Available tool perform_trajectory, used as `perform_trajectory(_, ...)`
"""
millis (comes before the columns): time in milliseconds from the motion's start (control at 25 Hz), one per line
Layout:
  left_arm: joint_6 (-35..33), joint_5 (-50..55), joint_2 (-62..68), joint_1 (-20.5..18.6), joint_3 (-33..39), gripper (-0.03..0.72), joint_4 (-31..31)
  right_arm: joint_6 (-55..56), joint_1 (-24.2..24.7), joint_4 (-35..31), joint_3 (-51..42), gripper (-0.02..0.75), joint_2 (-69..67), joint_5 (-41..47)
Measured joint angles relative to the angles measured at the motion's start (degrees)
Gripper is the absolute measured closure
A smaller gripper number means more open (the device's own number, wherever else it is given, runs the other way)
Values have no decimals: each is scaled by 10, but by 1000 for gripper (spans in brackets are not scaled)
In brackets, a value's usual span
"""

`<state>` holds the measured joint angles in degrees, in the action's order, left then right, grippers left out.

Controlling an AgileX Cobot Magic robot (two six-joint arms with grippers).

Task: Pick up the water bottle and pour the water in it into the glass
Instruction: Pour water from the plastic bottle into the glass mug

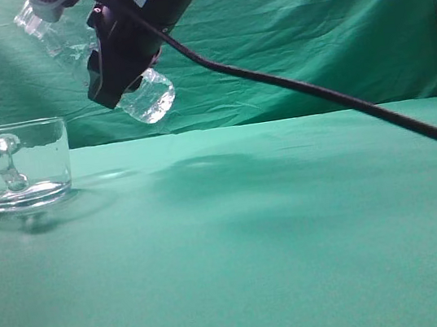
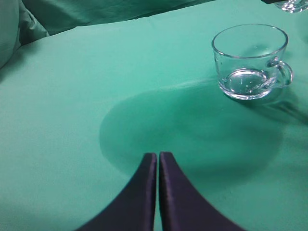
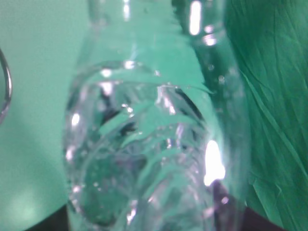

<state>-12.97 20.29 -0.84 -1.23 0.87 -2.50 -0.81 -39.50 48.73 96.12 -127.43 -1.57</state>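
My right gripper (image 1: 112, 71) is shut on the water bottle (image 1: 147, 96) and holds it tilted in the air, neck up to the left and base down to the right, above and to the right of the glass (image 1: 17, 165). In the right wrist view the ribbed bottle (image 3: 144, 144) fills the frame, with water glints and a surface line inside. The glass rim (image 3: 5, 86) shows at the left edge. The glass (image 2: 250, 62) stands upright on the cloth with its handle visible; I cannot see a water line in it. My left gripper (image 2: 158, 156) is shut and empty, well short of the glass.
A green cloth (image 1: 294, 226) covers the table and hangs as a backdrop (image 1: 305, 27). A black cable (image 1: 332, 97) runs from the right arm down to the right edge. The bottle's base (image 2: 293, 5) shows at the top right of the left wrist view.
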Motion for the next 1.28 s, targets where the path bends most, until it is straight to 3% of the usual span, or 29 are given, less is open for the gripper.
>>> perform_trajectory(480, 0, 0, 0, 0, 0, 688, 0, -9, -1, 101, 6, 411, -20, -9)
perform_trajectory(1280, 0, 0, 0, 0, 0, 688, 0, -112, -1, 182, 6, 411, -29, -26)
